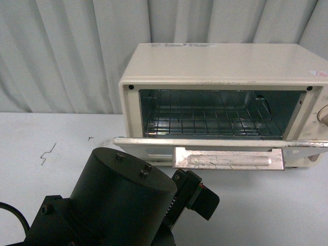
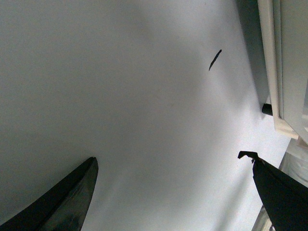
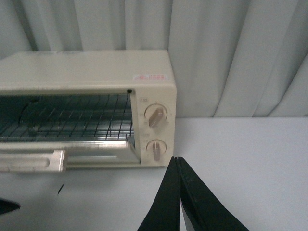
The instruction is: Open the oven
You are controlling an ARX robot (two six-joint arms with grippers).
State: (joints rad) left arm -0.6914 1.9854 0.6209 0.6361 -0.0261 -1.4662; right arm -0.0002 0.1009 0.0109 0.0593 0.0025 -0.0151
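The oven [image 1: 220, 64] sat on the white table [image 1: 61, 133], toward the right of the front view and backed by a pale pleated curtain [image 1: 66, 51]. Its drop-down door [image 1: 148, 148] lay lowered to roughly level, with the bar handle [image 1: 228, 159] facing forward at its outer edge. The cavity was exposed, showing the wire rack [image 1: 205, 120] inside. In the right wrist view the two round beige knobs [image 3: 156, 116] stood one above the other on the control panel beside the opening, and a small red-and-white sticker [image 3: 150, 77] sat on the top panel. The left arm [image 1: 118, 200] filled the lower left of the front view as a dark cylindrical housing, near the door's front edge but not touching it. The left gripper [image 2: 169, 159] had its fingers [image 2: 72, 197] spread wide with nothing between them. It hung over bare table beside the oven's base, where a black foot [image 2: 267, 109] showed under the body. The right gripper [image 3: 177, 161] was closed — its two dark fingers pressed together at the tips, gripping nothing — and it sat in front of the oven's knob side, apart from it. A thin dark scribble [image 1: 47, 152] marked the table left of the oven, well clear of both arms.
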